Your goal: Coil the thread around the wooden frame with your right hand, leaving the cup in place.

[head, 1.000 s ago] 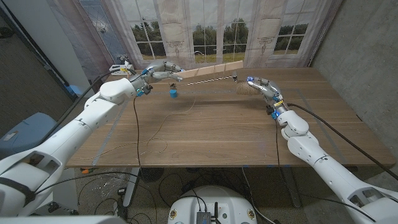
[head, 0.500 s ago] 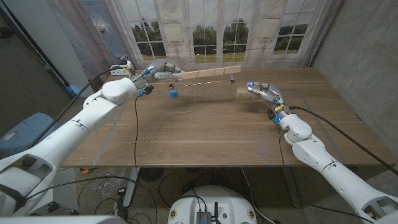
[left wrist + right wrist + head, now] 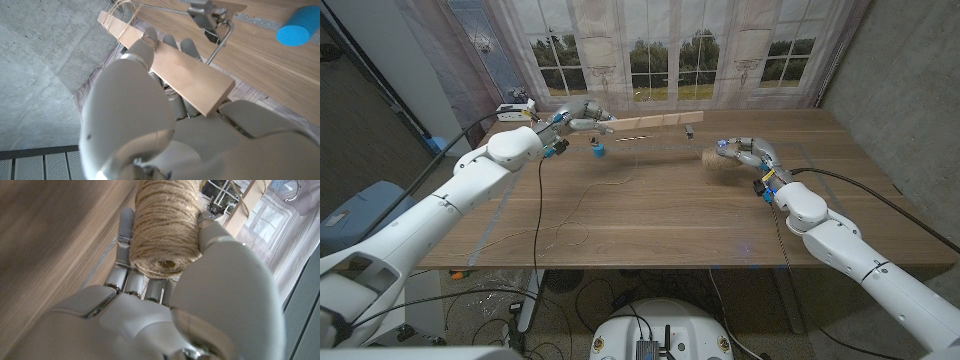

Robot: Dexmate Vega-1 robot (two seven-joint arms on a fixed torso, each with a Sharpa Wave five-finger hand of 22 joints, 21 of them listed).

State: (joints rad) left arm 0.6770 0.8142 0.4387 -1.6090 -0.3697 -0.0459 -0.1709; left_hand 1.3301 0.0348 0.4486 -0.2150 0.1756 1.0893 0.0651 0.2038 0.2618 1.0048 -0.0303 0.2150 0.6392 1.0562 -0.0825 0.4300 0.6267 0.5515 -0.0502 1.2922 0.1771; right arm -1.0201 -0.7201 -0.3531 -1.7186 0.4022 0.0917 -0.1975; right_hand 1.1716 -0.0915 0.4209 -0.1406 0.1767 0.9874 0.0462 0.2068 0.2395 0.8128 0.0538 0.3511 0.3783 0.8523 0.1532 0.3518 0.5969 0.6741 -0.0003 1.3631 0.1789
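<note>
In the upper middle of the head view, the left robot hand (image 3: 582, 116) grips one end of the wooden frame (image 3: 650, 123), held above the counter (image 3: 650, 215) near the blue cup (image 3: 598, 150). The right robot hand (image 3: 738, 151) clasps the spool of twine (image 3: 165, 227), right of centre. The twine looks light, rough and limp, so it probably needs steady tension; the spool's body gives the firmest hold.

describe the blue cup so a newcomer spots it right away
Start at the wooden table and look to its far left part, under the wooden frame held up by the left robot hand. The blue cup stands there, small, the table's sole bright blue thing.
</note>
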